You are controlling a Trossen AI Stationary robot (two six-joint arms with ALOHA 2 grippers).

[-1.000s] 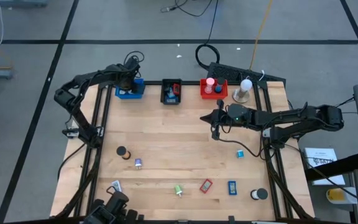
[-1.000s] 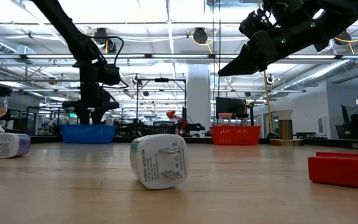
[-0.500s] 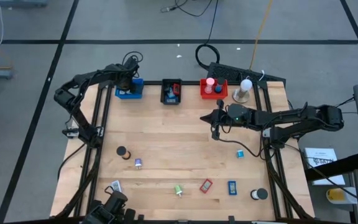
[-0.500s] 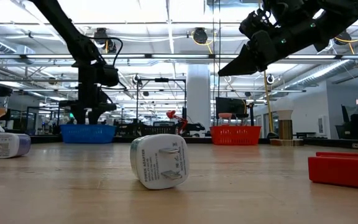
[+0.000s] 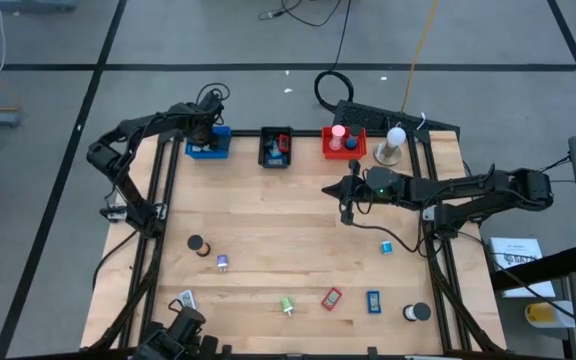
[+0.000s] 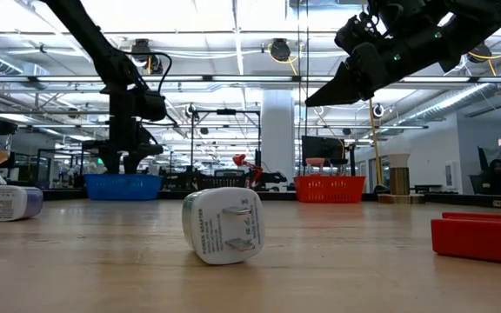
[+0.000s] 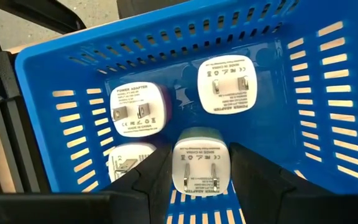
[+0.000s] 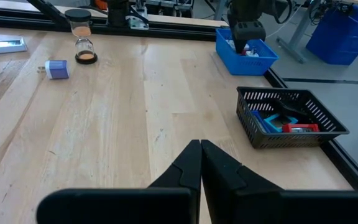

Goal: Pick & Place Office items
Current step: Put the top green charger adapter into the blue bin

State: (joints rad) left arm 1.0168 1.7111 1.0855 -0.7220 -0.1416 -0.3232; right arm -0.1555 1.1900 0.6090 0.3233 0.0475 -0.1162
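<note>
near: white charger (image 6: 223, 224) loose on bench (image 5: 268, 250), awaiting pickup | mid: right gripper (image 5: 344, 191) jaws shut, empty, parked above bench | far: left gripper (image 7: 197, 180) jaws half-open around green-backed charger (image 7: 199, 163), poised over blue tray (image 7: 328, 93) for release

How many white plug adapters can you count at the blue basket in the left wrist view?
4: three lie inside the blue basket, at and; one sits between the left gripper's fingers. Others may be hidden.

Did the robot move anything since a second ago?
Nothing visibly moved. The left gripper still hangs over the blue basket with a white plug between its fingers, and the right gripper stays shut above the table.
</note>
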